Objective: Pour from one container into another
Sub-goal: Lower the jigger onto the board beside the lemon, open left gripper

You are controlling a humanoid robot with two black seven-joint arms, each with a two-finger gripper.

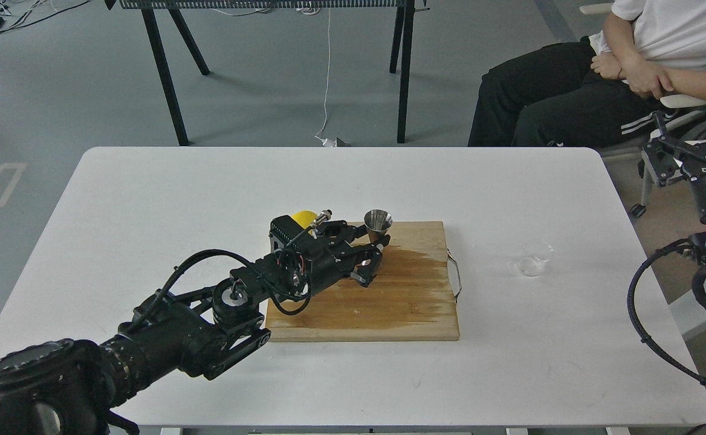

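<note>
Two containers sit well apart, jigger held over the board, cup off it.
I see my left gripper (372, 258) closed on the upright jigger (378, 225), holding it, lemon (302, 218) behind it. Clear cup (534, 257) stands on the table (147, 199), right of the cutting board (407, 302). My right gripper (661, 154): open and empty, raised off to the side.

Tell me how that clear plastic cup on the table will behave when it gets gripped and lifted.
The clear cup looks thin-walled, so it will probably flex or crumple under a firm squeeze. It seems very light, likely to slide on the smooth white table if nudged. Small and upright, it may tip easily.
</note>
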